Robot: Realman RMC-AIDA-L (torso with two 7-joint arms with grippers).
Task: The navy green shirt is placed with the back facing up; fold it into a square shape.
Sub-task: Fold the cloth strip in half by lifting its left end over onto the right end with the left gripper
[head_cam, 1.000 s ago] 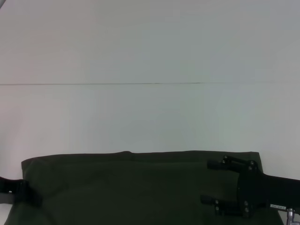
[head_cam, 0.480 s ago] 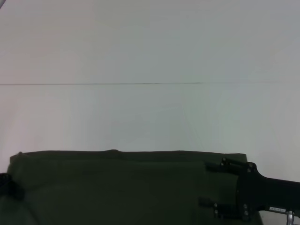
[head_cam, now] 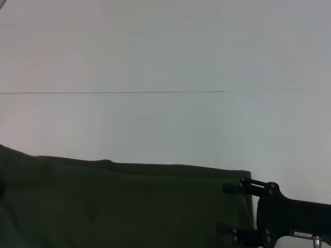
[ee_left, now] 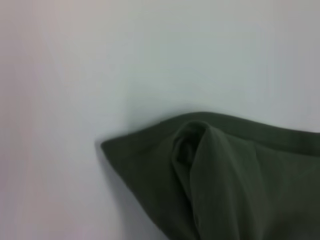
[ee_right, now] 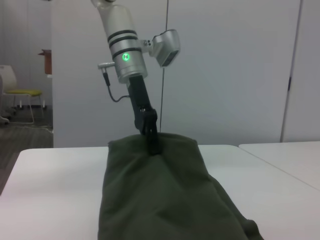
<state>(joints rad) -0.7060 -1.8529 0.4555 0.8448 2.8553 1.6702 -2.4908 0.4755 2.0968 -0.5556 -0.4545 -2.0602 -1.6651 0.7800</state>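
Observation:
The navy green shirt (head_cam: 129, 206) lies along the near edge of the white table (head_cam: 165, 124), running from the view's left border to about three quarters across. My right gripper (head_cam: 230, 207) stands open at the shirt's right edge, its two black fingers (head_cam: 232, 187) wide apart and reaching just over the cloth. My left gripper is outside the head view. The right wrist view shows the left gripper (ee_right: 153, 145) at the shirt's (ee_right: 160, 200) far end, shut on the fabric and holding it raised. A bunched shirt corner (ee_left: 240, 190) fills the lower right of the left wrist view.
A thin seam (head_cam: 155, 92) crosses the table from side to side. Bare white tabletop stretches beyond the shirt. In the right wrist view, wall panels stand behind the table, a yellow-seated chair (ee_right: 20, 92) is far off, and a second table (ee_right: 285, 150) adjoins.
The shirt has slid toward the left, and its left end now runs off the view. My left gripper has gone out of the head view. My right gripper moved a little to the lower left.

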